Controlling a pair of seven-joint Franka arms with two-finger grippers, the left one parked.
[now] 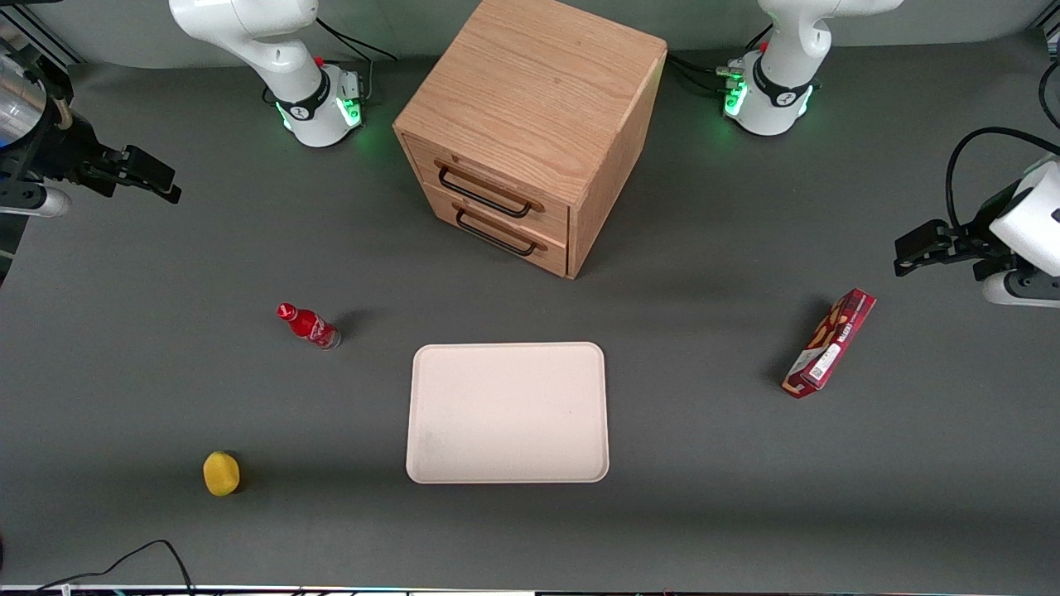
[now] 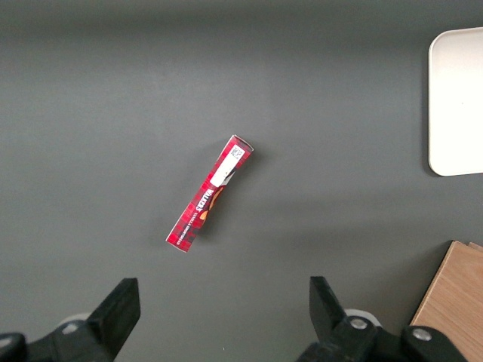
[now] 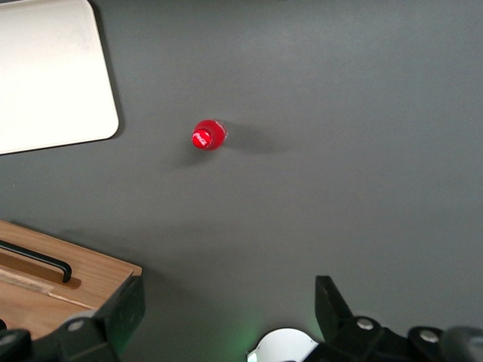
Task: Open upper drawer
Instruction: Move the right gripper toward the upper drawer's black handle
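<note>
The oak cabinet [image 1: 538, 108] stands on the grey bench [image 1: 166, 397] between the two arm bases, its front turned partly toward the working arm's end. The upper drawer [image 1: 489, 184] is the topmost of two matching fronts and sits fully closed, flush with the carcass, directly above the bottom drawer [image 1: 497, 228]. The right arm's claw [image 1: 137, 174] hangs above the bench at the working arm's end, well apart from the cabinet, its fingers spread and holding nothing; the wrist view confirms the gap. Assessment: the drawer is a rigid wooden box, probably light and shallow, expected to slide straight out along its runners with modest friction. The cabinet itself looks heavy enough to stay put, though a skewed pull could drag or twist it. The proper hold is the thin black bar handle [image 1: 484, 192], taken near its middle with the fingers closing across the bar; the metal is likely smooth, so a firm grip is advised. Risk noted: the lower handle [image 1: 495, 233] is identical and close below.
</note>
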